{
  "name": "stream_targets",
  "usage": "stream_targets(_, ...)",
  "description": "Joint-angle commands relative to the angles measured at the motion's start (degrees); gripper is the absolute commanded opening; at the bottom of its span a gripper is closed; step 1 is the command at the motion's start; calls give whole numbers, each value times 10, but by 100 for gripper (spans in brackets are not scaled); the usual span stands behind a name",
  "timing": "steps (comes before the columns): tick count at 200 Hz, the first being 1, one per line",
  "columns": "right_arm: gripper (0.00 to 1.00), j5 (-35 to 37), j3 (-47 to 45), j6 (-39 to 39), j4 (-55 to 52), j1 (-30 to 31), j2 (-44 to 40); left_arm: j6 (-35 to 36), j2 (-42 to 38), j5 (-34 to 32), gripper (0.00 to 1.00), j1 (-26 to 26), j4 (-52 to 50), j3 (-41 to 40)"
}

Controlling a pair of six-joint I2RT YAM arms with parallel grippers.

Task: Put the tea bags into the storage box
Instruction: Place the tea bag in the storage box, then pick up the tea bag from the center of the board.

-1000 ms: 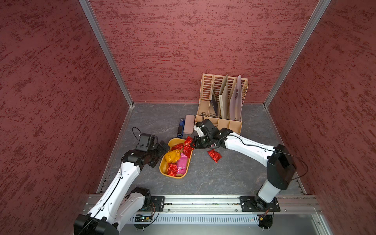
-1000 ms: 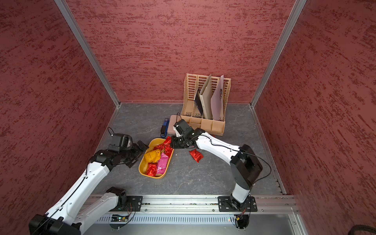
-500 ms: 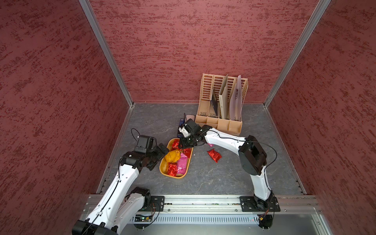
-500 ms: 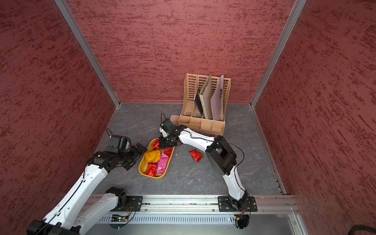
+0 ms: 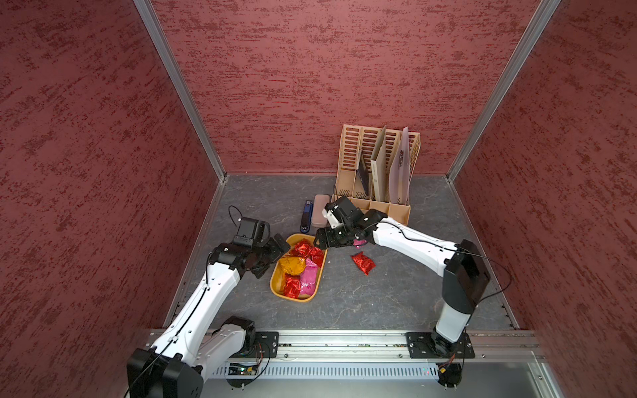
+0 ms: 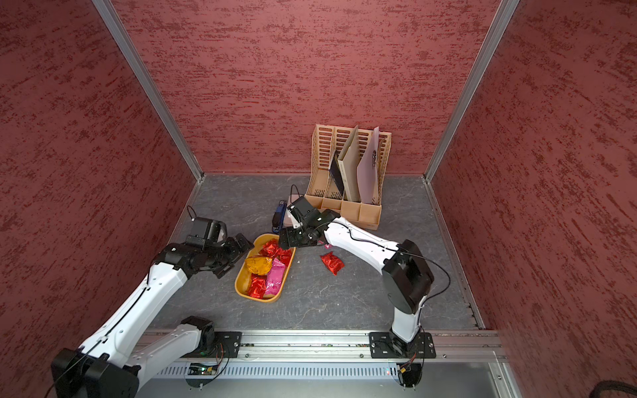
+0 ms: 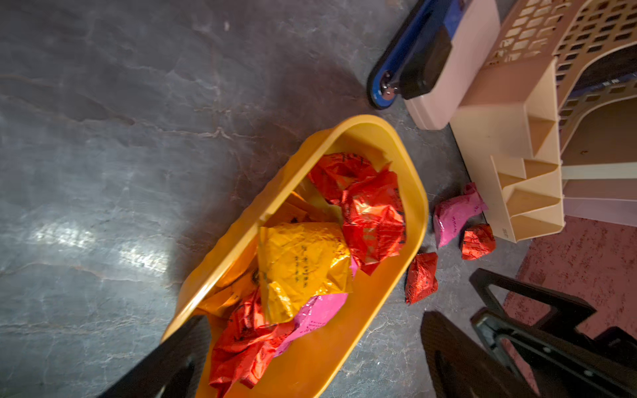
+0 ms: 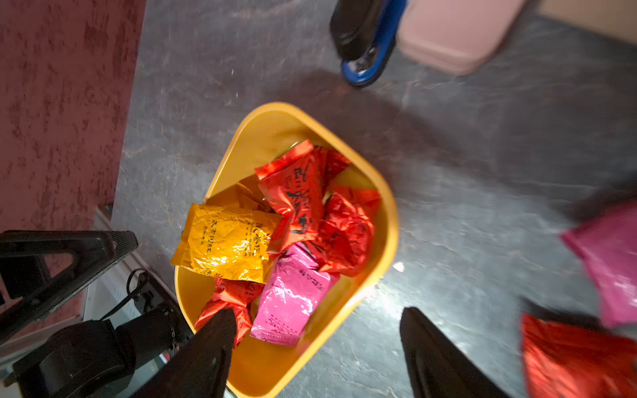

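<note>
Resting on the tabletop (image 5: 344,310), one mustard storage box (image 8: 272,131) sits by two grippers, left gripper (image 7: 315,318) and right gripper (image 8: 315,312), both spread and empty; six tea bags (image 8: 224,241) show inside, two red packets (image 7: 420,275) and one pink packet (image 7: 455,213) just outside

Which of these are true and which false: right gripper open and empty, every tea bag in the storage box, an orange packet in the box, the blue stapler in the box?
The right gripper is open and empty: true.
Every tea bag is in the storage box: false; a pink packet and two red packets lie on the table outside it.
An orange packet lies in the box: true.
The blue stapler lies in the box: false; it lies outside, beside the pink case.
</note>
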Motion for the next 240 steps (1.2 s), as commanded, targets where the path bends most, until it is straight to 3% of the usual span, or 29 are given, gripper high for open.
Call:
stream_targets(1, 81, 87, -35, 16, -47, -32, -25, 32, 33, -28, 100, -47, 15, 45)
stream_targets(40, 80, 105, -88, 41, -35, -99, -28, 64, 149, -52, 100, -131, -5, 128)
stream_targets(76, 72, 98, -92, 47, -3, -123, 15, 67, 217, -32, 100, -153, 7, 170)
stream_targets(161, 66, 146, -44, 36, -1, -132, 121, 24, 144, -58, 100, -150, 18, 90)
stream_targets(240, 20, 124, -55, 30, 23, -145, 144, 4, 106, -73, 100, -133, 13, 69)
